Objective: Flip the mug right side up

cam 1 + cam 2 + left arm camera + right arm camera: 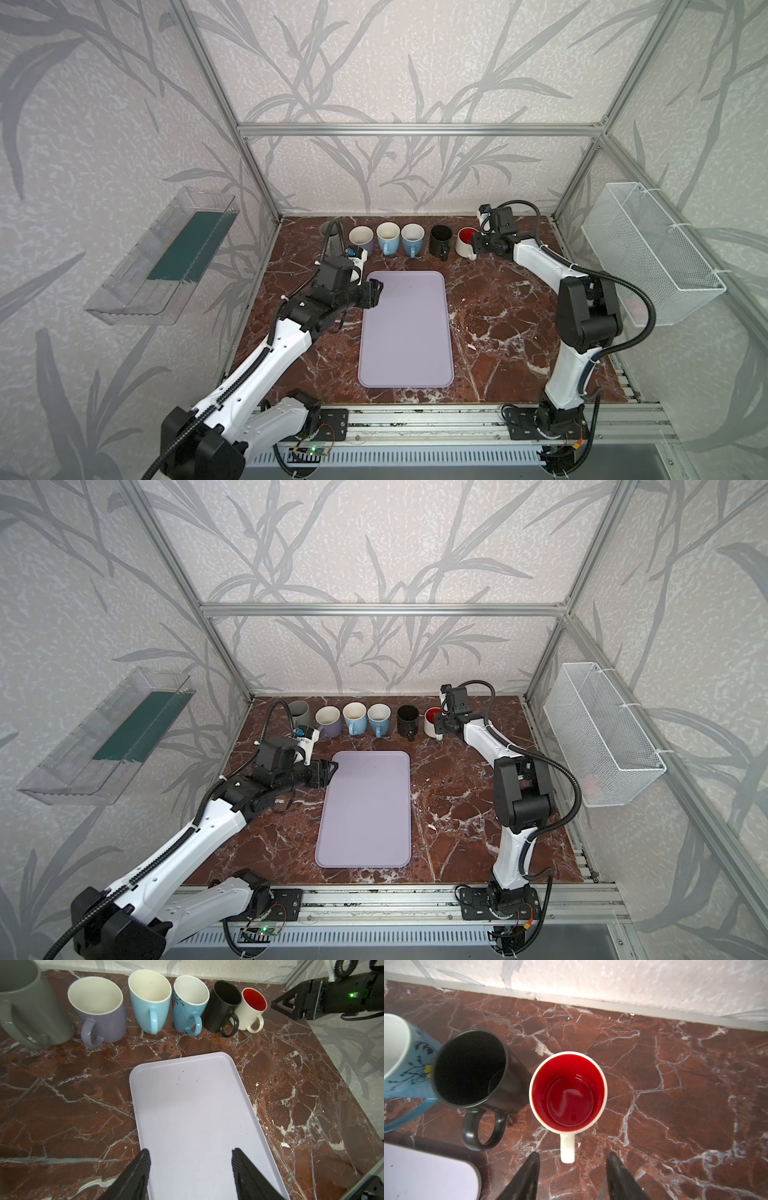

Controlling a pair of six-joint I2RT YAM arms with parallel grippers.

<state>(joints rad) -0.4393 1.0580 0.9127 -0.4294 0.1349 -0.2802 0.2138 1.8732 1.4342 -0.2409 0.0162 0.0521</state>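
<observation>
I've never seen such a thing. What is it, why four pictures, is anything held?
These are two robot arms fixed at the front of a marbled table, each ending in a two-fingered pincer. Two pictures look down from overhead, nearly alike; the other two come from cameras on the arms' wrists. At the back six mugs stand upright: a grey mug, a lilac mug, two light blue mugs, a black mug and a white mug, red inside. A bare lilac tray lies in the middle. The left pincer hangs open above the tray. The right pincer is open, its fingers clear of the white mug, not touching it. Nothing is held.
</observation>
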